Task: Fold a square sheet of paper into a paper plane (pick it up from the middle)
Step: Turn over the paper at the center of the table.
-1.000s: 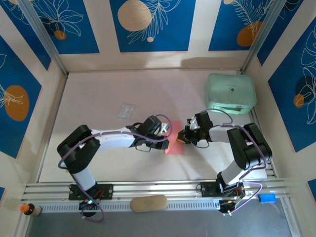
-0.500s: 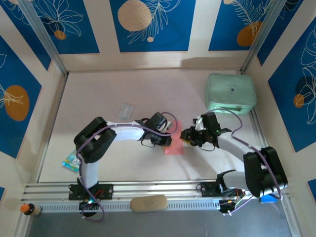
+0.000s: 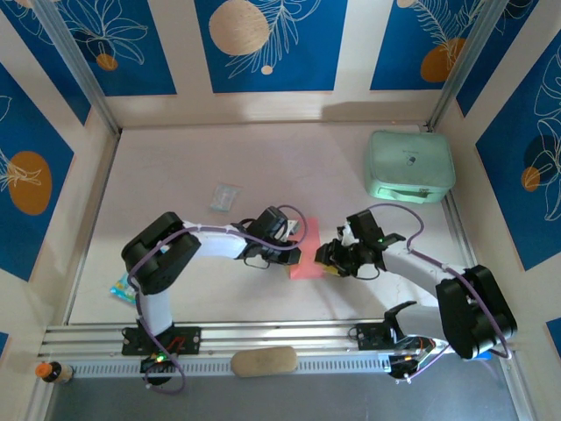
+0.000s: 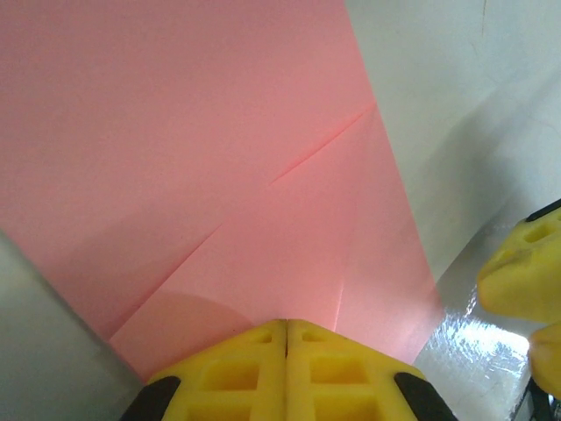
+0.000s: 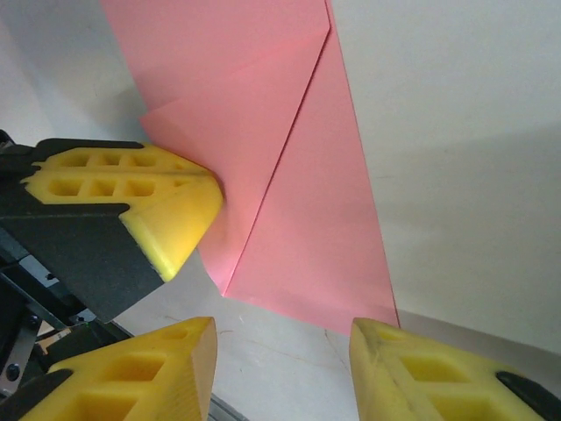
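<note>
The salmon-pink sheet of paper point(image 3: 308, 261) lay flat on the pale table point(image 3: 175, 167), a bit right of centre and toward the near edge, between the two arms. It was partly folded. In the right wrist view point(image 5: 298, 219) one flap was turned over, w/ a diagonal crease running from the far corner at abt 1 o'clock down to a point at abt 7 o'clock. The left wrist view point(image 4: 219, 132) showed slanted crease lines across it too.

The left gripper point(image 3: 294, 246) sat on the sheet's left part w/ its yellow fingers pressed together point(image 4: 287, 326), no gap between them. From the right wrist cam its finger point(image 5: 131, 202) touched the folded flap's edge at abt 9 o'clock. I couldn't tell if any paper was pinched between the tips.

The right gripper point(image 3: 326, 256) was just at the sheet's 3 o'clock side. Its fingers stood apart point(image 5: 282, 333) w/ nothing between them, low over the table by the paper's near edge.

Going by the top view, outward from the paper:
- A mint-green rounded case point(image 3: 410, 165) was btwn 1 and 2 o'clock, well apart.
- A small clear plastic packet point(image 3: 225, 196) was at abt 10 o'clock.
- A colourful little packet point(image 3: 123, 287) was near 9 o'clock, by the left arm.
- A tan oblong pad point(image 3: 264, 360) was at 7 o'clock, on the front rail.
- A small orange-capped bottle point(image 3: 53, 372) was at 8 o'clock, in the near-left corner.
</note>
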`<state>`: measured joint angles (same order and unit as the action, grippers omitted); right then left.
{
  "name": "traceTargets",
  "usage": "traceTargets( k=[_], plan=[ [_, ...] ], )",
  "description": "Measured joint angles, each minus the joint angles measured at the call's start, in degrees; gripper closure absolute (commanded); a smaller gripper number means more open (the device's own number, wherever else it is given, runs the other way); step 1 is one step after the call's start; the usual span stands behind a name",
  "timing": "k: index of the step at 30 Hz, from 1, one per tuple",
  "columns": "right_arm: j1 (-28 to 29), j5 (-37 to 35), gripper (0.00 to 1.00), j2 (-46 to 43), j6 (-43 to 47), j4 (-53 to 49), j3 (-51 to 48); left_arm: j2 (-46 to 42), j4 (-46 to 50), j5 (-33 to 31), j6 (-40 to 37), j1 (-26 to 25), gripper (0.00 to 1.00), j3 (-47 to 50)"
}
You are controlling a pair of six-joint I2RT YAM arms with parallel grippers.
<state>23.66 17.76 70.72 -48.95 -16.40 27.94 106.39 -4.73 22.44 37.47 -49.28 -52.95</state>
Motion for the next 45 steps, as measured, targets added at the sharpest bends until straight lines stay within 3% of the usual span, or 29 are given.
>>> traceTargets(
  k=[21, 36, 45],
  plan=[
    [3.7, -0.9, 0.53, 6.4, -3.1, 7.1, 0.0, -0.1, -0.2, -0.2, 1.2, -0.1, 1.00, 0.1],
    [-2.9, 3.6, 0.52, 13.5, -2.0, 13.8, 3.1, -0.2, -0.1, -0.2, 1.2, -0.2, 1.00, 0.1],
    [-5.0, 4.1, 0.62, 14.1, -1.1, 15.6, 3.1, -0.2, -0.2, -0.2, 1.3, -0.2, 1.00, 0.2]
  ],
)
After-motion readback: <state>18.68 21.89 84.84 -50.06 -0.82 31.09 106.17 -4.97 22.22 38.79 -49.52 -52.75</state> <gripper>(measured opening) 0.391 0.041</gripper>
